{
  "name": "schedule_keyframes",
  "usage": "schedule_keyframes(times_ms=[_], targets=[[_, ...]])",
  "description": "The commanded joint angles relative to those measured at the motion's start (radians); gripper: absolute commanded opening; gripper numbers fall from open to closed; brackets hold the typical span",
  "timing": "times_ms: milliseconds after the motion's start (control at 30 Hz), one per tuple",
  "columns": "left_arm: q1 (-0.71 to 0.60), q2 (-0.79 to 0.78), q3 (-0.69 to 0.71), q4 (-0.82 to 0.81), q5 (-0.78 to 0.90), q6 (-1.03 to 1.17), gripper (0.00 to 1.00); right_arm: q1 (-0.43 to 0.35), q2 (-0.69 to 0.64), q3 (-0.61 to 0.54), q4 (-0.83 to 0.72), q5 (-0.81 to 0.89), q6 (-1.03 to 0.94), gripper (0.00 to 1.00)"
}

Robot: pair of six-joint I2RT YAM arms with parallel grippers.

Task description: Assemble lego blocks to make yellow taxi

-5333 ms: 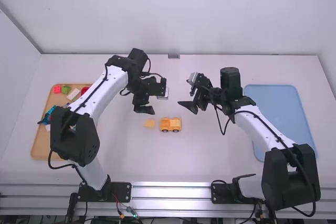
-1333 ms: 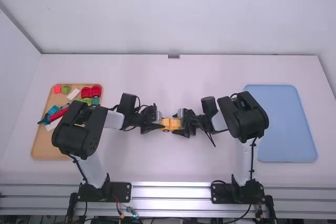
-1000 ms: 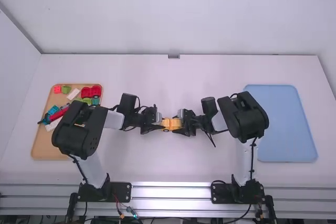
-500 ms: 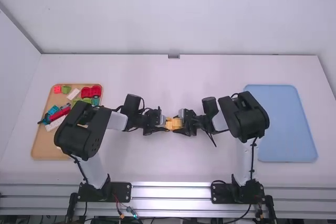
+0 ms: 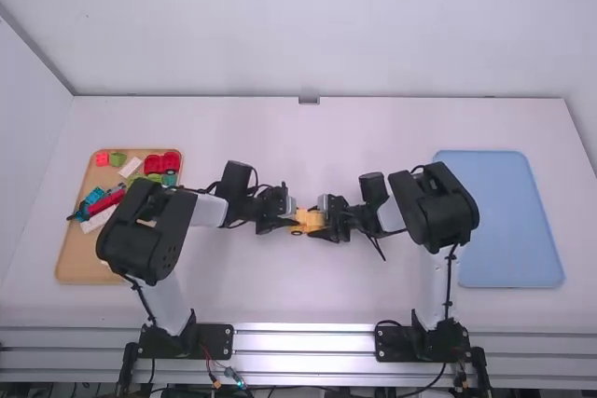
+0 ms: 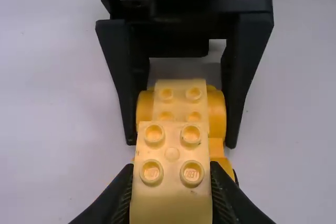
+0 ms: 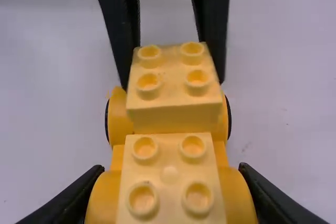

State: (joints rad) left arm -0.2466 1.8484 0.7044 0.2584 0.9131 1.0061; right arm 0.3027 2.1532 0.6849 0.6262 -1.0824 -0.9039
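High view finds the yellow car (image 5: 311, 221) centred between the tabletop's (image 5: 373, 291) side edges; left wrist view records the left gripper (image 5: 292, 215) clamped on a yellow block (image 6: 172, 177); right wrist view, the right gripper (image 5: 325, 220) clamped on the car.

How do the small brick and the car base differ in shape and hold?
The brick is a plain block; the car base has rounded sides and wheels. The brick is between the left gripper's fingers, the car base between the right gripper's. The brick's top sits higher than the car base's studs. Both are yellowish and studded.
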Motion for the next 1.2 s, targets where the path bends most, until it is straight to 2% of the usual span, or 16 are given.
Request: schedule_keyframes(times_ms=[0,333,833,933,1133,1167], targets=[[-0.001,-0.003,0.02,-0.019,0.064,0.002,0.13,0.013,0.017,-0.009,-0.005,0.021,0.009,0.48],[-0.014,-0.003,0.02,-0.095,0.026,0.063,0.1,0.011,0.016,-0.011,0.001,0.027,0.009,0.48],[-0.015,0.005,0.013,-0.069,-0.014,0.057,0.11,0.011,0.016,-0.009,-0.002,0.025,0.01,0.48],[-0.015,0.005,0.008,-0.064,-0.013,0.058,0.15,0.011,0.016,-0.011,0.0,0.024,0.01,0.48],[-0.015,0.005,0.008,-0.064,-0.014,0.057,0.4,0.011,0.016,-0.011,0.002,0.025,0.01,0.48],[-0.015,0.005,0.008,-0.063,-0.014,0.057,0.41,0.011,0.016,-0.011,0.001,0.024,0.01,0.49]])
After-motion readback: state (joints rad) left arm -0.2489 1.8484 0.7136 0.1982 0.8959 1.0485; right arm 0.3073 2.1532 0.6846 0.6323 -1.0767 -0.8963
